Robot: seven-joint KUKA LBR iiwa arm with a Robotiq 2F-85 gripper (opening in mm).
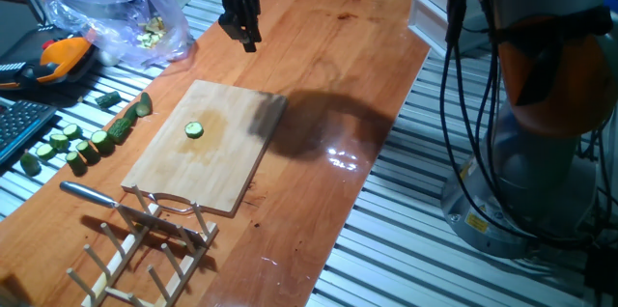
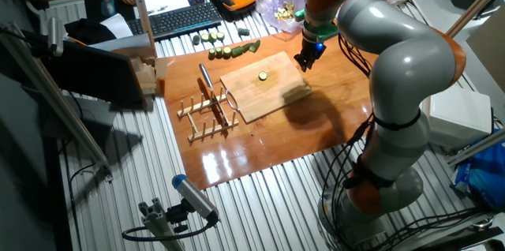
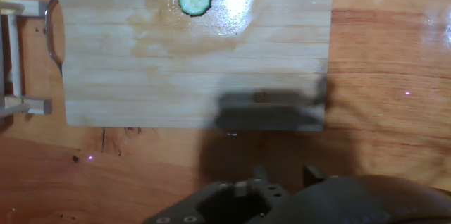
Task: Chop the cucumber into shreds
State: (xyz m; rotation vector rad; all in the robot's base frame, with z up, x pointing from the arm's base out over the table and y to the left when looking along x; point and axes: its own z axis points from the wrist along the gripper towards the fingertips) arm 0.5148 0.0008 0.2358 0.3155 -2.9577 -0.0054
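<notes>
Lying flat near the middle of the wooden board (image 1: 208,148), well apart from the tool (image 1: 243,29): the cucumber (image 1: 194,130), one whole round slice. Hanging above the glossy wooden table (image 1: 328,66), beyond the board's far edge; open fairly narrow. Knife (image 1: 106,198) propped on a wooden rack (image 1: 145,244) at the table's near corner; dark chunks (image 1: 82,143) along its left edge. No readable writing anywhere. Ribbed metal flooring around the table.

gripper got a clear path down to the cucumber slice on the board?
Probably yes. The cucumber slice lies alone on the cutting board, nothing over it. The gripper hangs above the table beyond the board's far edge, holding nothing; the knife rests on the rack.
</notes>
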